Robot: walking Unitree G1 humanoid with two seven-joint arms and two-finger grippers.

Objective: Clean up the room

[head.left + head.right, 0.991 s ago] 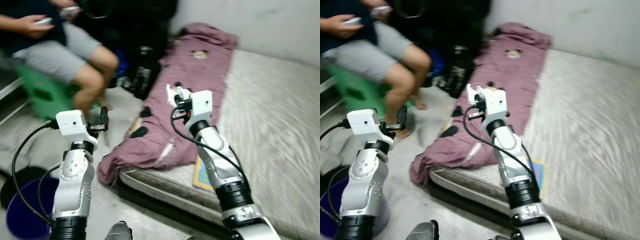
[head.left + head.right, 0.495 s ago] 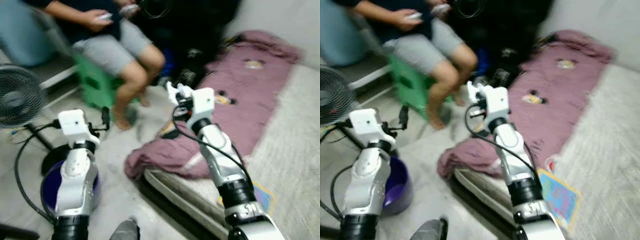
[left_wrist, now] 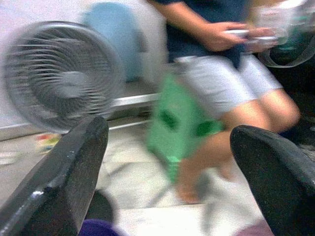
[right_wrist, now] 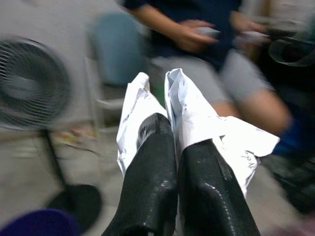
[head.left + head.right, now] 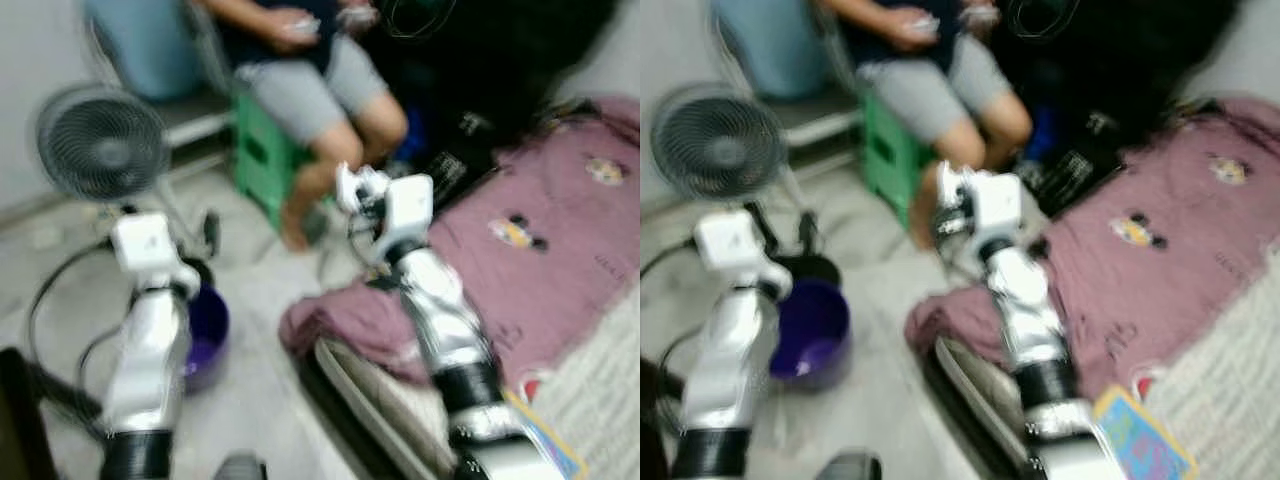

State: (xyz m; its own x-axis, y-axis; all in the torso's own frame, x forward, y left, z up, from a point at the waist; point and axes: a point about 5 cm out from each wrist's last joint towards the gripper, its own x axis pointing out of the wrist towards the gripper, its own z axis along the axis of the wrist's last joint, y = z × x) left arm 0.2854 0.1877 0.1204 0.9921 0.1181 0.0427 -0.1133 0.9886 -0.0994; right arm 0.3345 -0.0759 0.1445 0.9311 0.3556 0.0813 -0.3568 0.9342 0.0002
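on your left, the fan [image 5: 98, 143] and the purple bucket [image 5: 812, 333] stand on the floor close to the left pincer [image 3: 167, 182], whose fingers are spread wide and empty. to the right, your right pincer [image 4: 174, 147] is clamped on crumpled paper [image 4: 197, 123]; a seated person [image 5: 320, 70] is near, so a wide swing could hit their leg or drop the paper short of the bucket.

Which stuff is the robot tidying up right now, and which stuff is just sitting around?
Part of the job:
- crumpled white paper, pinched in the right end effector
- purple bucket on the floor, maybe the bin

Just lying about:
- fan
- purple blanket on the mattress
- green stool under the seated person
- left end effector, open
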